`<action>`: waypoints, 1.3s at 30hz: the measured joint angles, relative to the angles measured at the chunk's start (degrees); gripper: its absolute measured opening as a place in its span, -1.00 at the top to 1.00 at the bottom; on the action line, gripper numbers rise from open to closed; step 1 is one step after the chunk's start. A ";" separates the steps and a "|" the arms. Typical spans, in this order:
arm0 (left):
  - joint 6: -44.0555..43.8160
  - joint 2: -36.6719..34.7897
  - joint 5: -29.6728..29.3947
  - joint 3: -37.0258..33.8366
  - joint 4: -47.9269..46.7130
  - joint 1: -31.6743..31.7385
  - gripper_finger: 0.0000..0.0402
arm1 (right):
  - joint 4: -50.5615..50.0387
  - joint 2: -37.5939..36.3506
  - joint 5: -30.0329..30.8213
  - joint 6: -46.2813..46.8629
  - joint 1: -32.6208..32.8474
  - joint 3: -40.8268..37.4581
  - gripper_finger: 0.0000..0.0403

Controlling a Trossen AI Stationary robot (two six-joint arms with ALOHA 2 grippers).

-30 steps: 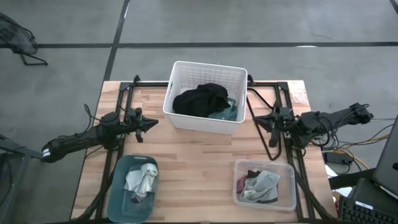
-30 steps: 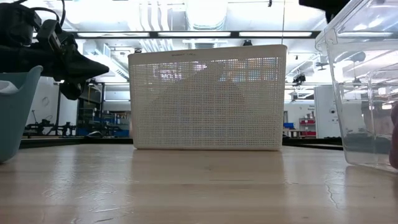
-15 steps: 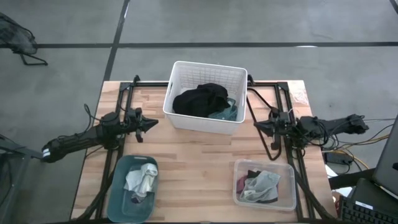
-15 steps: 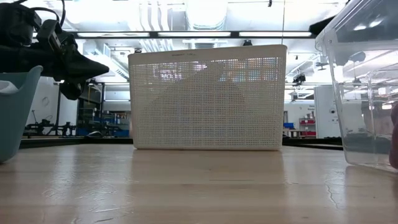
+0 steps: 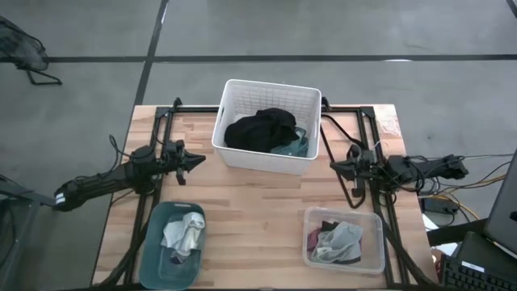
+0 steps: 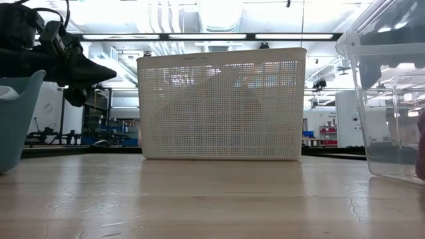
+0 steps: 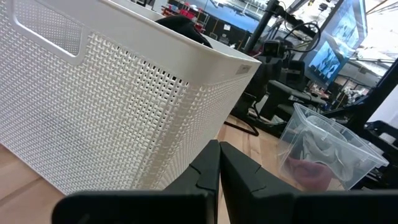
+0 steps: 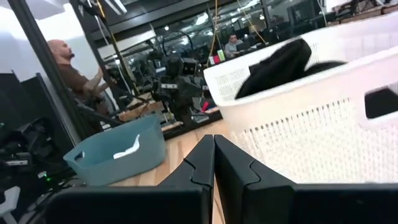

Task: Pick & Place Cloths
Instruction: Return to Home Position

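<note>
A black cloth [image 5: 260,129] and a teal-green one [image 5: 296,145] lie in the white perforated basket [image 5: 234,93] at the table's far middle. A white-grey cloth [image 5: 184,234] sits in the teal bin [image 5: 155,246] near left. Grey and maroon cloths [image 5: 335,238] lie in the clear bin [image 5: 378,242] near right. My left gripper [image 5: 200,160] is shut, empty, left of the basket; it also shows as my left gripper [image 7: 219,149]. My right gripper [image 5: 333,164] is shut, empty, right of the basket, also seen as my right gripper [image 8: 214,142].
Bare wooden table [image 5: 258,210] lies between the basket and the two near bins. Black frame rails [image 5: 166,121] run along both table sides. A person [image 8: 74,74] stands in the room beyond the table. The low view shows the basket [image 6: 222,103] in the middle.
My right arm has dropped lower, its gripper staying shut beside the basket. The left arm and all cloths have kept still.
</note>
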 joint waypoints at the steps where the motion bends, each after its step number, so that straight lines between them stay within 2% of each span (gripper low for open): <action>1: 0.00 -0.01 0.01 0.00 0.00 -0.01 0.93 | 0.16 0.07 0.03 0.19 -0.02 -0.47 0.96; 39: 0.00 -0.01 0.02 0.00 0.02 0.00 0.93 | -0.47 0.89 1.20 -0.10 0.01 -1.29 0.96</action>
